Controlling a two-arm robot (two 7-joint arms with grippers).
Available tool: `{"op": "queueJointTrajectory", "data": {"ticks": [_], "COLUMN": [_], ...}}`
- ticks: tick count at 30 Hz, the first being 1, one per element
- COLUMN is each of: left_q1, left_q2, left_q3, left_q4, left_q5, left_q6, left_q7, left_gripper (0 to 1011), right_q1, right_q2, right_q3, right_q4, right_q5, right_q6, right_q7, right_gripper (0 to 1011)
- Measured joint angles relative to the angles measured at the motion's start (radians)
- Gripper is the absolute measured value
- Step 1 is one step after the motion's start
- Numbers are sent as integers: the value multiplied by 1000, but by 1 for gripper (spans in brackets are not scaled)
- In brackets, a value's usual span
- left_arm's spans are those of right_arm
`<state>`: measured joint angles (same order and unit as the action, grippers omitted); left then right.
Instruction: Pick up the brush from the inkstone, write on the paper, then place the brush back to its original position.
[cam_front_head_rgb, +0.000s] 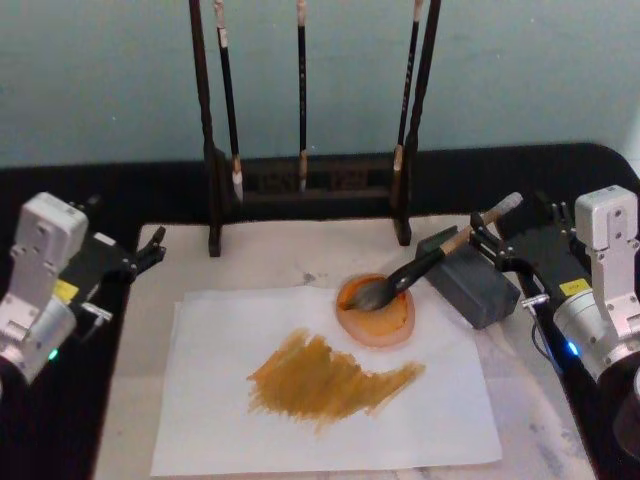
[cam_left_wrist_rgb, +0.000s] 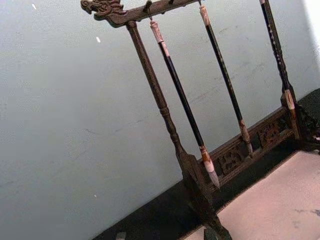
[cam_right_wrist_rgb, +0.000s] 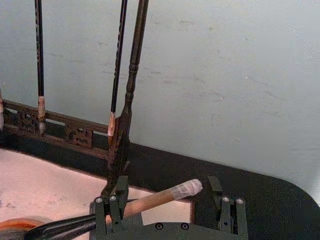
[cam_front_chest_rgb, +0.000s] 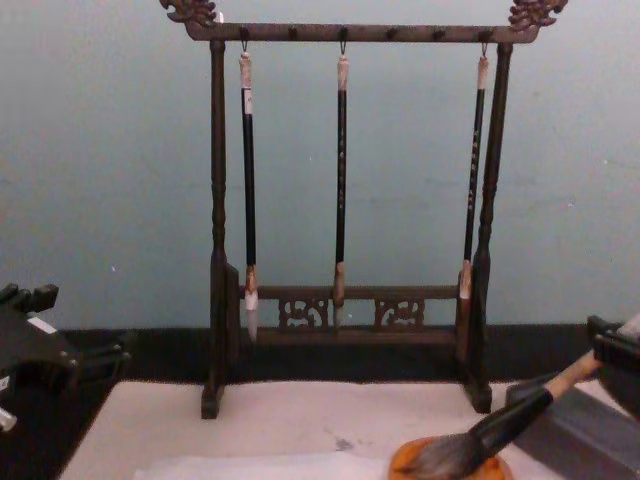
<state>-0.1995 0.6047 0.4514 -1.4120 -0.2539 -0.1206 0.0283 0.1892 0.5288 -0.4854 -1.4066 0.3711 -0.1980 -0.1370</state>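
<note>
Now, brush: the thick calligraphy brush (cam_front_head_rgb: 440, 257) with tan wooden handle, black lower section and whitish end cap lay tilted, its bushy grey-brown bristles resting in the round orange dish (cam_front_head_rgb: 376, 309), its handle propped across the grey stone block (cam_front_head_rgb: 468, 275).
Right gripper: the black right gripper (cam_front_head_rgb: 497, 243) sat at the desk's right side, right at the brush's upper handle; in the right wrist view its fingers (cam_right_wrist_rgb: 109, 215) stood spread apart on either side of the handle, with a gap showing, not clamped.
Left gripper: the black left gripper (cam_front_head_rgb: 150, 248) was off at the left edge of the cream felt mat (cam_front_head_rgb: 270, 262), well apart from the brush; its fingers were spread.
Paper: the thin white sheet (cam_front_head_rgb: 325, 382) lay flat on the mat, carrying a broad ochre-brown smear (cam_front_head_rgb: 325, 379), with the dish sitting on its upper edge.
Backdrop: the dark carved wooden rack (cam_front_chest_rgb: 345, 215) stood behind, three thin dark brushes (cam_front_chest_rgb: 341, 185) hanging from it.
</note>
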Motion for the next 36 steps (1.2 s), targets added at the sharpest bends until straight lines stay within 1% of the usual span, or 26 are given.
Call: {"op": "queueJointTrajectory", "data": {"ticks": [36], "left_q1": [0], "left_q2": [0], "left_q3": [0], "left_q4": [0], "left_q5": [0], "left_q6": [0], "left_q7": [0], "left_gripper": [1010], "right_q1": [0], "right_q2": [0], "right_q3": [0], "right_q4": [0], "right_q5": [0], "right_q6": [0], "right_q7": [0], "right_gripper": [1000]}}
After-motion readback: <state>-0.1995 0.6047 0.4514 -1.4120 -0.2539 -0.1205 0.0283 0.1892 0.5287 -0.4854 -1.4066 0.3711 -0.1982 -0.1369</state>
